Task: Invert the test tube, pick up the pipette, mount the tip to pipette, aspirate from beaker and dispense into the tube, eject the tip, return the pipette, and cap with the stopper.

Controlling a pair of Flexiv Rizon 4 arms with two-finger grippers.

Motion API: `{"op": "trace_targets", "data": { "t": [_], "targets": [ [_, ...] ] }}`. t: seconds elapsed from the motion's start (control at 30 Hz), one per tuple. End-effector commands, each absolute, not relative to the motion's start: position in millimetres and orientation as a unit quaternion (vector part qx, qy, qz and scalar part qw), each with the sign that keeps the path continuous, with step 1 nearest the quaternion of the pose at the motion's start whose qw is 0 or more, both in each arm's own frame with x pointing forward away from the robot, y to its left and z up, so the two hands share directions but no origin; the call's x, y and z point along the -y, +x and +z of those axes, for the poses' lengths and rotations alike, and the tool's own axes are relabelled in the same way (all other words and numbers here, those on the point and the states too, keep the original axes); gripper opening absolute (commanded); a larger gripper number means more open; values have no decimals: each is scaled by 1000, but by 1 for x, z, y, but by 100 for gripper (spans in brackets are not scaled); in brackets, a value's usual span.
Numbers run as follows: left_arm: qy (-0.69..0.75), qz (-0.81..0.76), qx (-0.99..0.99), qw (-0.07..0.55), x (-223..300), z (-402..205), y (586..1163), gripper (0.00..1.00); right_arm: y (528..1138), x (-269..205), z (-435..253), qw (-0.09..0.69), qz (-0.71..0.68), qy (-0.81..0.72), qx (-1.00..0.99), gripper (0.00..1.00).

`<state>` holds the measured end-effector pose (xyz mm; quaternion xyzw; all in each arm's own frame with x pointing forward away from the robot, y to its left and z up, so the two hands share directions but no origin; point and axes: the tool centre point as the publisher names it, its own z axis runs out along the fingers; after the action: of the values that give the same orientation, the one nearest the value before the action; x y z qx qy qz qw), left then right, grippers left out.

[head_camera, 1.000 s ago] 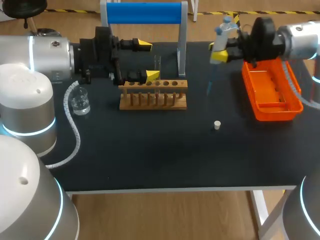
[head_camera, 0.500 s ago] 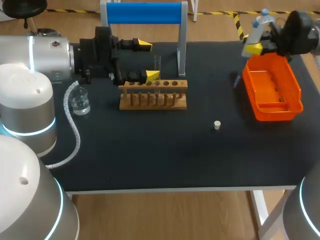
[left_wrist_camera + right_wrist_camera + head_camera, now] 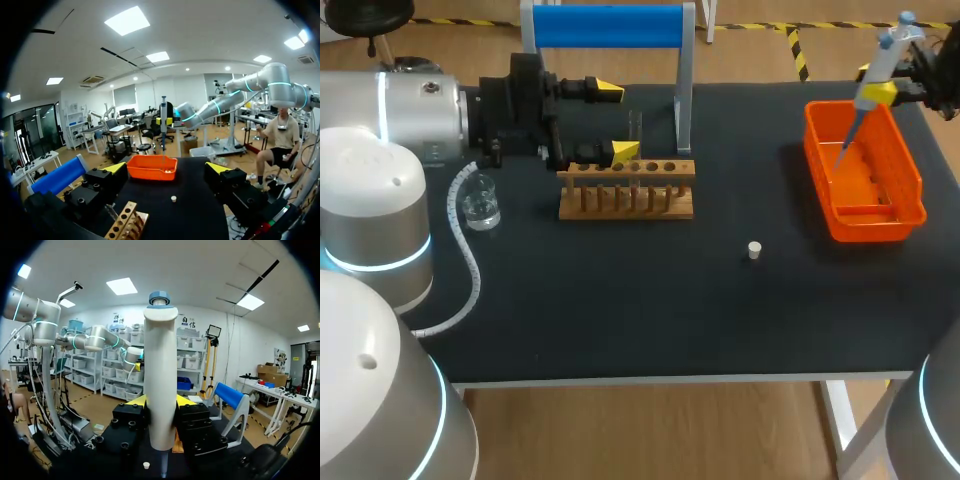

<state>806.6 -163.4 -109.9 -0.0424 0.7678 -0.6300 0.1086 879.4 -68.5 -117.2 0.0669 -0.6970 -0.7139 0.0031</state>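
My right gripper [image 3: 876, 88] is shut on the white pipette [image 3: 886, 52] at the far right. The pipette hangs tilted, and its thin tip points down into the orange bin [image 3: 910, 200]. In the right wrist view the pipette [image 3: 160, 390] stands upright between the yellow tips of the gripper [image 3: 160, 402]. My left gripper [image 3: 616, 121] stands open well above the height of the wooden rack [image 3: 625, 190] and the clear test tube [image 3: 635, 128] that stands upright in the rack. The small white stopper [image 3: 754, 250] lies on the black mat. The glass beaker [image 3: 480, 205] sits at the left.
A blue-topped frame [image 3: 610, 25] rises behind the rack. In the left wrist view the orange bin [image 3: 150, 167], the stopper [image 3: 173, 199] and the rack [image 3: 125, 225] lie ahead of the open gripper [image 3: 166, 170]. A coiled white cable [image 3: 470, 270] trails beside the beaker.
My right arm has carried the pipette to the right, from above the mat's middle to over the orange bin. The left arm has stayed where it was.
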Motion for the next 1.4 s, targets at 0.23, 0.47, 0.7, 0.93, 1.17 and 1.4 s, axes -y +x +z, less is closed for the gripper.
{"op": "trace_targets", "data": {
  "t": [0.23, 0.47, 0.7, 0.93, 1.17, 1.4],
  "targets": [
    [-43, -631, -767, 110, 164, -111, 806, 100, 888, 104, -120, 10, -701, 68, 710, 0],
    [-43, -631, -767, 110, 164, -111, 806, 100, 891, 121, -125, 8, -702, 61, 710, 0],
    [-43, -631, -767, 110, 164, -111, 806, 100, 895, 134, -132, 7, -706, 56, 706, 0],
    [-43, -631, -767, 110, 164, -111, 806, 100, 899, 140, -138, 12, -709, 58, 703, 0],
    [-43, -631, -767, 110, 164, -111, 806, 100, 902, 144, -144, 14, -712, 51, 700, 0],
    [-43, -631, -767, 110, 164, -111, 806, 100, 904, 144, -147, 21, -712, 54, 699, 0]
  ]
}}
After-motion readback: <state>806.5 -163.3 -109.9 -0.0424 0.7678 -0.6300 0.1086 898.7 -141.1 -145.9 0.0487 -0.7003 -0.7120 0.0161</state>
